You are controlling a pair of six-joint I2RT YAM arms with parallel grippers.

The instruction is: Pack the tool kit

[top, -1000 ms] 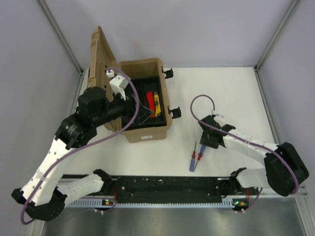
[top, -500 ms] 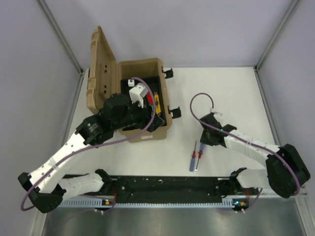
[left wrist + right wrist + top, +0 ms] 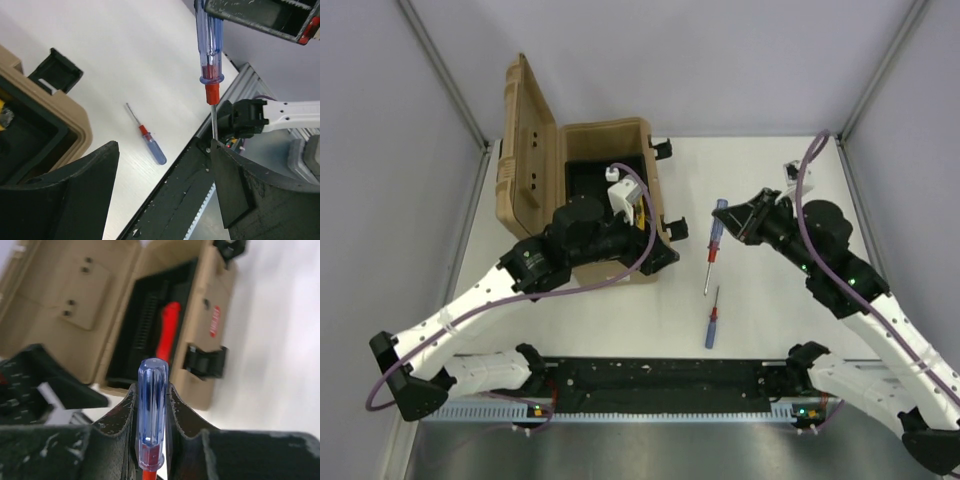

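Observation:
The tan toolbox [image 3: 610,135] stands open at the back left, lid [image 3: 525,125] upright. A red utility knife [image 3: 167,335] lies inside. My right gripper [image 3: 745,215] is shut on the clear blue handle of a large screwdriver [image 3: 717,228] and holds it in the air right of the box, shaft pointing down. It also shows in the right wrist view [image 3: 152,400] and the left wrist view [image 3: 210,45]. A small blue-and-red screwdriver [image 3: 712,320] lies on the table. My left gripper [image 3: 660,255] is open and empty over the box's front right corner. The hammer is hidden.
Black latches [image 3: 675,228] stick out from the toolbox's right side. A black rail [image 3: 660,375] runs along the near table edge. White table lies between the toolbox and the right wall.
My right gripper has lifted the large screwdriver off the table and carried it up and back. My left arm has swung right, out of the toolbox to its front right corner.

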